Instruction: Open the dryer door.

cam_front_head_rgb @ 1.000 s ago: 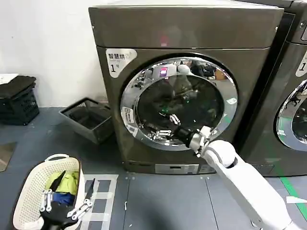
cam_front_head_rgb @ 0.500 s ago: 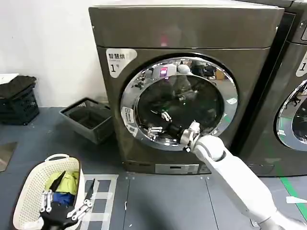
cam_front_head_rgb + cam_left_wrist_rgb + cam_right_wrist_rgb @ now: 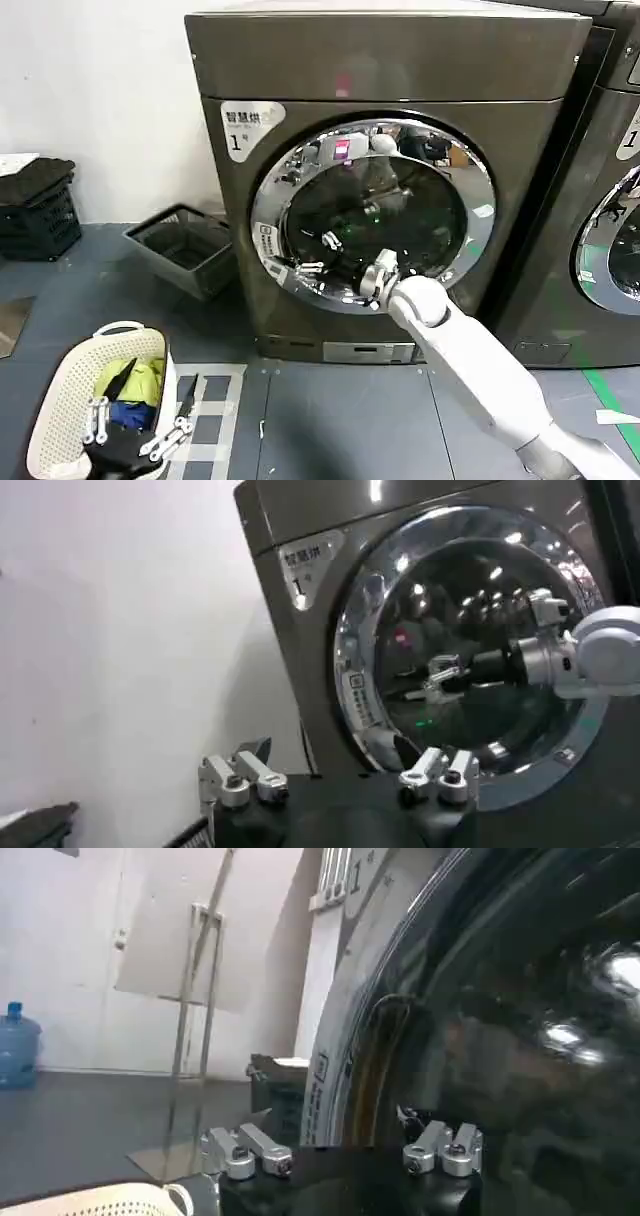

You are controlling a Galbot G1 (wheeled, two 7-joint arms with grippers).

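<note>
The dryer (image 3: 390, 70) is a dark bronze-grey box with a white "1" sticker (image 3: 245, 125). Its dryer door (image 3: 290, 170), a wide chrome ring around dark glass, lies flush against the front. My right arm reaches up from the lower right. The right gripper (image 3: 318, 255) is open in front of the glass, close to the lower-left part of the rim. In the right wrist view the right gripper (image 3: 345, 1151) frames the chrome rim (image 3: 335, 1048) with nothing between its fingers. My left gripper (image 3: 130, 432) hangs open low at the left, over the laundry basket; the left gripper (image 3: 340, 780) faces the door (image 3: 350, 640).
A white laundry basket (image 3: 60, 415) with clothes sits on the floor at the lower left. A dark crate (image 3: 185, 245) stands beside the dryer, and a black basket (image 3: 35, 210) farther left. A neighbouring machine (image 3: 610, 230) stands close on the right.
My right gripper has moved left across the glass, from near the lower middle toward the lower-left rim. The door and the left arm have not moved.
</note>
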